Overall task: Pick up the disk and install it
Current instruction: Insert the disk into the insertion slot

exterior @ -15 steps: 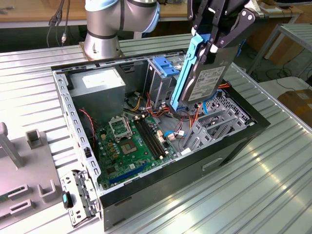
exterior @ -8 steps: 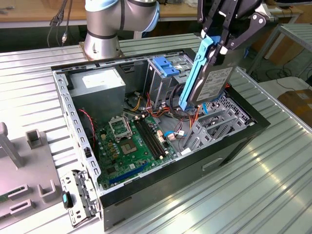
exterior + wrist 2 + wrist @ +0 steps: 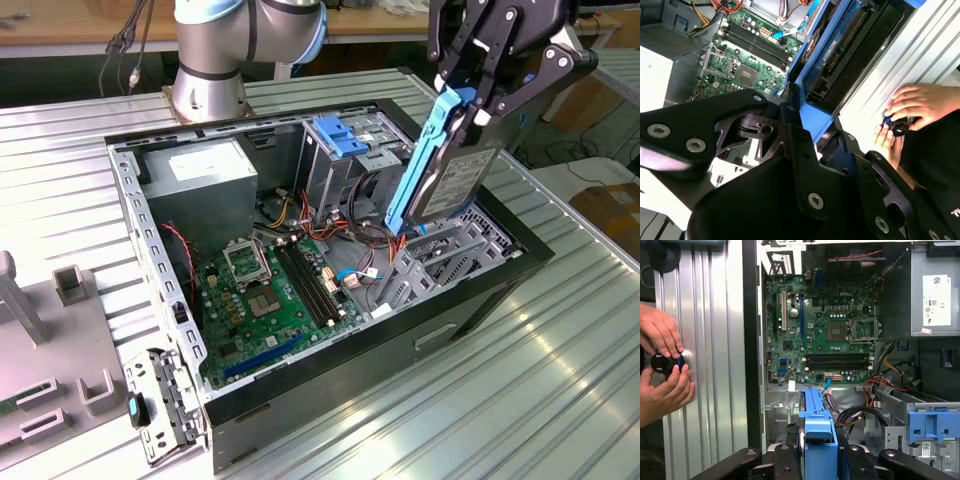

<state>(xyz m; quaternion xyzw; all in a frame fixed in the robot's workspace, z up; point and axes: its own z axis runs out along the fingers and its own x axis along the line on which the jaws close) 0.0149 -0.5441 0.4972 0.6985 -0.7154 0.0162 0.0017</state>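
My gripper (image 3: 472, 105) pinched the disk (image 3: 460, 185), tilted, over the case (image 3: 300, 420) at the exterior view's right; needed firm, square grip, I judged.

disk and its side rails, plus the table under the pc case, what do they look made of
The disk: dull dark-grey body, likely metal, going by its flat matte sheen. Its side rails: bright blue, smooth, evenly coloured, probably moulded plastic. The table: silvery ribbed panels with soft reflections, likely aluminium, possibly steel.
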